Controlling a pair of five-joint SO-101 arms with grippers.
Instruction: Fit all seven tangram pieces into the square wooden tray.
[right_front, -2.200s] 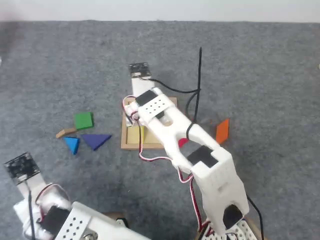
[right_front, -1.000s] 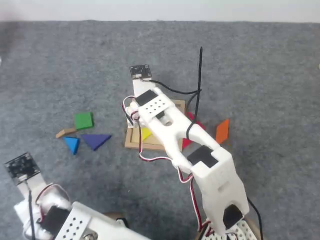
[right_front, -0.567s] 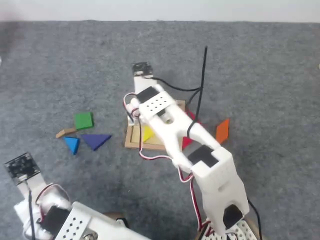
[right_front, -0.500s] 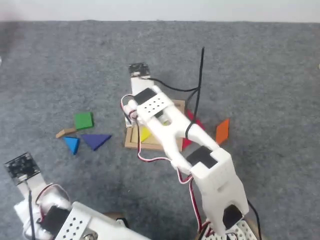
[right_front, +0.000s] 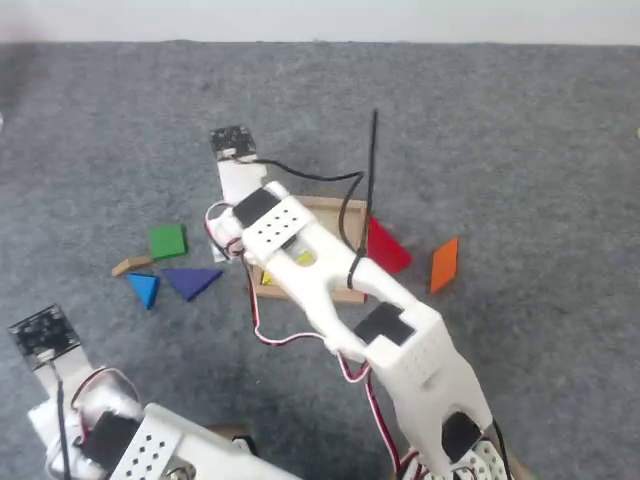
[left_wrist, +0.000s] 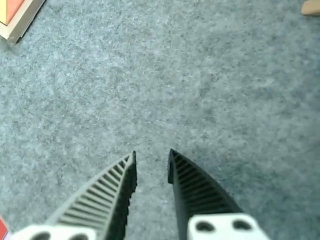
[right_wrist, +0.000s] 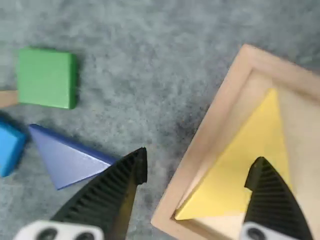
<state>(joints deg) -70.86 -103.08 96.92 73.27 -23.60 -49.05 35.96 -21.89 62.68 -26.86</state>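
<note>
The square wooden tray (right_front: 330, 207) lies mid-table, partly under my right arm (right_front: 300, 260). A yellow triangle (right_wrist: 245, 160) lies in the tray's corner (right_wrist: 215, 125). My right gripper (right_wrist: 200, 162) is open above that corner, one finger over the carpet and the other over the tray, holding nothing. Left of the tray lie a green square (right_front: 167, 241), a purple triangle (right_front: 193, 281), a blue triangle (right_front: 144, 289) and a tan piece (right_front: 132, 265). To its right lie a red triangle (right_front: 385, 247) and an orange parallelogram (right_front: 444, 264). My left gripper (left_wrist: 151, 156) hangs over bare carpet, its fingers a narrow gap apart.
Grey carpet covers the table. The left arm's body (right_front: 110, 435) sits at the near left corner. A black cable (right_front: 368, 170) loops up from the right arm over the tray. The tray's corner (left_wrist: 17, 22) also shows at the edge of the left wrist view.
My right arm has swung left, from over the tray's middle to its left corner. The red triangle and more of the tray are now uncovered. The left arm has kept still.
</note>
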